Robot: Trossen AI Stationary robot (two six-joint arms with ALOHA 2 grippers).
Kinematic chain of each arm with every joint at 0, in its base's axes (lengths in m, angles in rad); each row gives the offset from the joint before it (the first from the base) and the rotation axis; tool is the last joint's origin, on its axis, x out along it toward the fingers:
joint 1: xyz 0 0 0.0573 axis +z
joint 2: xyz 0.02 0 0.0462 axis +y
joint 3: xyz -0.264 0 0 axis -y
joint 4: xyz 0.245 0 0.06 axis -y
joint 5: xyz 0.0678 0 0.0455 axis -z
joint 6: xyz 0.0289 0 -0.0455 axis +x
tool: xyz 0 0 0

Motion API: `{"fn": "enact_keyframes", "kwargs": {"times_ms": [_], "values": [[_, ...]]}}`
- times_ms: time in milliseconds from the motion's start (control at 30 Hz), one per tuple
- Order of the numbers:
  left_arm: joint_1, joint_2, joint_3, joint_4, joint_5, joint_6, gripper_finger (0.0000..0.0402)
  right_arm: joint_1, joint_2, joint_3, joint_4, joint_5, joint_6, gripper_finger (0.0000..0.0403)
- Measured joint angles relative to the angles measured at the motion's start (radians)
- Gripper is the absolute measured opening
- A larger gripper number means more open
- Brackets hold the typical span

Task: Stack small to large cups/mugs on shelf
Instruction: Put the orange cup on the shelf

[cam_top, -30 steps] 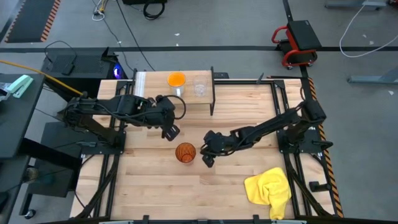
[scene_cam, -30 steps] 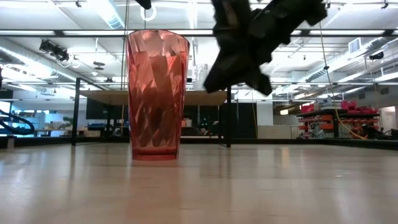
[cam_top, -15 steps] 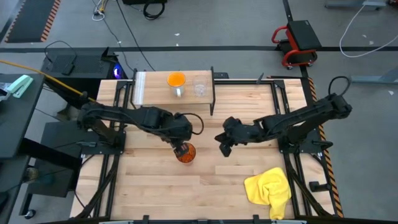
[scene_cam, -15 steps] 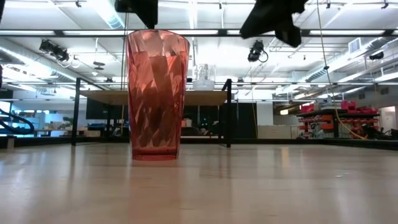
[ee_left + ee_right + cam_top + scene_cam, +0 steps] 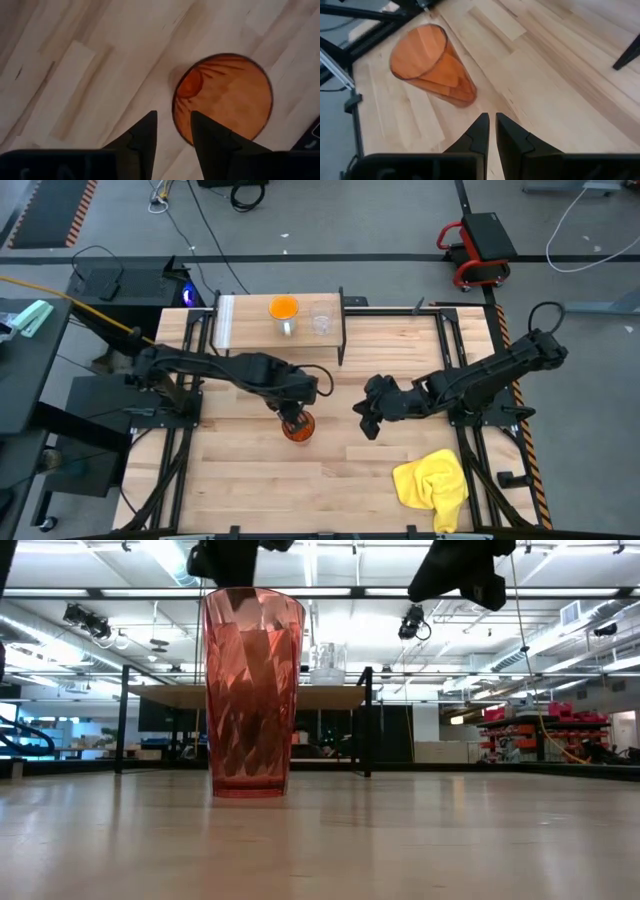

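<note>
The amber-orange tumbler [image 5: 298, 427] stands upright on its base in the middle of the wooden table [image 5: 250, 490]. My left gripper [image 5: 173, 125] hovers open just above the tumbler's rim [image 5: 176, 107], one fingertip over the inside and one outside. I see no touch in the low view. My right gripper [image 5: 492, 122] hangs to the tumbler's right, raised, with a narrow gap and nothing between its fingers. The orange mug [image 5: 284, 309] and the clear glass cup [image 5: 321, 321] stand side by side on the shelf [image 5: 235, 325] at the far edge.
A yellow cloth [image 5: 435, 485] lies crumpled at the near right corner. The shelf's black legs [image 5: 367, 725] stand behind the tumbler. Bare table lies in front of the tumbler and to its left.
My left gripper has swung toward the table's right and near side, from beside the shelf to just over the tumbler's rim. My right gripper has drawn away from the tumbler toward the right edge and risen. The tumbler has stayed in place.
</note>
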Motion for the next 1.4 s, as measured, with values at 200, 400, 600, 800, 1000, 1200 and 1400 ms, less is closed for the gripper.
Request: {"fn": "enact_keyframes", "kwargs": {"times_ms": [200, 400, 600, 800, 1000, 1200, 1400], "values": [[0.006, 0.025, 0.002, 0.011, 0.026, 0.001, 0.0125, 0.000, 0.001, 0.000, -0.001, 0.005, 0.000, 0.0038], [0.010, 0.057, 0.000, 0.000, 0.031, 0.008, 0.0129, 0.000, 0.001, 0.000, 0.000, 0.005, 0.000, 0.0038], [0.017, 0.089, 0.000, 0.008, 0.044, 0.028, 0.0135, 0.000, 0.001, 0.000, -0.007, 0.004, 0.004, 0.0038], [0.022, 0.108, 0.001, 0.035, 0.067, 0.049, 0.0128, 0.000, 0.001, 0.000, -0.017, 0.003, 0.007, 0.0038], [0.021, 0.126, 0.000, 0.040, 0.070, 0.057, 0.0121, 0.000, 0.001, 0.000, -0.021, 0.003, 0.007, 0.0038], [0.023, 0.126, 0.000, 0.040, 0.070, 0.075, 0.0119, 0.000, 0.001, 0.000, -0.021, 0.003, 0.007, 0.0038], [0.032, 0.126, 0.000, 0.040, 0.071, 0.075, 0.0097, 0.000, 0.001, 0.000, -0.020, 0.003, 0.007, 0.0038]]}}
